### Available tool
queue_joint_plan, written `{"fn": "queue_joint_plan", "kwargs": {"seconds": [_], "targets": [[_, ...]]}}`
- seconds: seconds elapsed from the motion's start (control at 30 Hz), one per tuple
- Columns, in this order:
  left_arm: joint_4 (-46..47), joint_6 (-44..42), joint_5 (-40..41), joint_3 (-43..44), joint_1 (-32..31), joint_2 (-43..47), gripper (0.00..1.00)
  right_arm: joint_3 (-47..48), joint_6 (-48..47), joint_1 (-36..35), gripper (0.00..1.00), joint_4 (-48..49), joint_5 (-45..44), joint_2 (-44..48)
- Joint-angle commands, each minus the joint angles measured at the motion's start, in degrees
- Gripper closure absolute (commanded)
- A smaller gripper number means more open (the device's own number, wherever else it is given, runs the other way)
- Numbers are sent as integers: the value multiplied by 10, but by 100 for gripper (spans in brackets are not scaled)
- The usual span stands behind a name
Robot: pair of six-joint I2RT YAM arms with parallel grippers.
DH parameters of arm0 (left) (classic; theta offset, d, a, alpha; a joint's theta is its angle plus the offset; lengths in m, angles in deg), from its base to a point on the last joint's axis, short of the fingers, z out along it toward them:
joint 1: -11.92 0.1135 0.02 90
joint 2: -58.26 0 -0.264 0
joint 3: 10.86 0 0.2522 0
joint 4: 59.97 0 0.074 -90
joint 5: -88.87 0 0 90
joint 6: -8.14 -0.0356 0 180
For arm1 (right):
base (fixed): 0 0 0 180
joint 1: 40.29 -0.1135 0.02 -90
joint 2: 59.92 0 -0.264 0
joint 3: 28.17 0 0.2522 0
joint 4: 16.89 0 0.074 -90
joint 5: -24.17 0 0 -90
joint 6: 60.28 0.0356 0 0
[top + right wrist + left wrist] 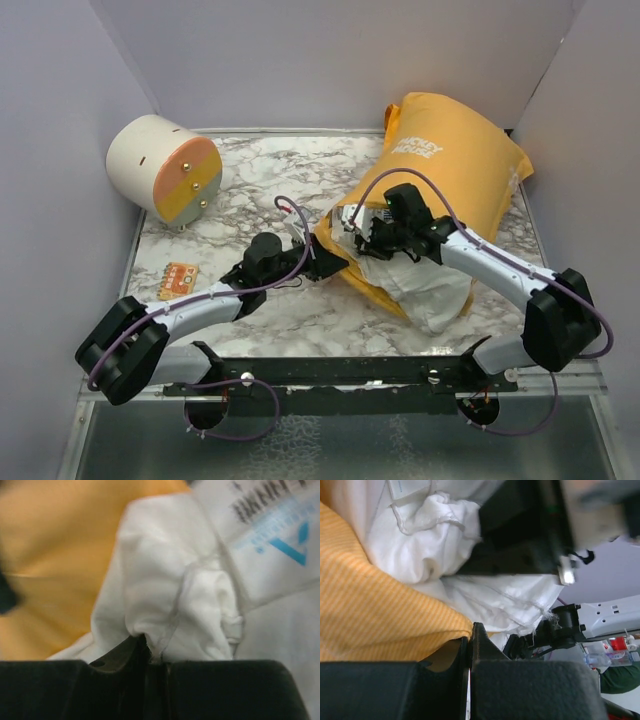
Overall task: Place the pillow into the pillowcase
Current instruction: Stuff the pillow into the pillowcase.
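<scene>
The orange-yellow pillowcase (455, 165) lies at the right of the table with its white lettering up. The white pillow (435, 290) is partly inside it, and its near end bulges out of the opening. My left gripper (322, 262) is shut on the pillowcase's orange edge (395, 615) at the opening; the left wrist view shows the fabric pinched at the gripper's tips (469, 639). My right gripper (366, 240) is shut on a bunched fold of the pillow (170, 595) beside its printed label (270, 525), with its tips (154, 652) closed on the cloth.
A cream-and-orange cylinder (165, 167) lies at the back left. A small orange card (178, 280) rests on the marble table (270, 200) near the left arm. Grey walls close the table in on three sides.
</scene>
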Motion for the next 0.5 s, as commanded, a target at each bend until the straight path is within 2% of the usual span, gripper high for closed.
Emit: {"fn": "queue_joint_plan", "kwargs": {"seconds": [0.0,0.07,0.13,0.23,0.47], "targets": [[41,-4,-16,2,-5,73,100,-56,5,11,92,154,-296,-60],[25,-8,-12,-3,-5,93,100,-81,-39,33,97,236,-391,-73],[6,-14,-6,-12,-5,113,100,-94,-90,65,98,301,-440,-82],[-10,-18,5,-29,-5,135,100,-88,-131,102,98,339,-456,-90],[-8,-11,12,-58,-5,152,100,-112,-158,104,98,351,-465,-121]]}}
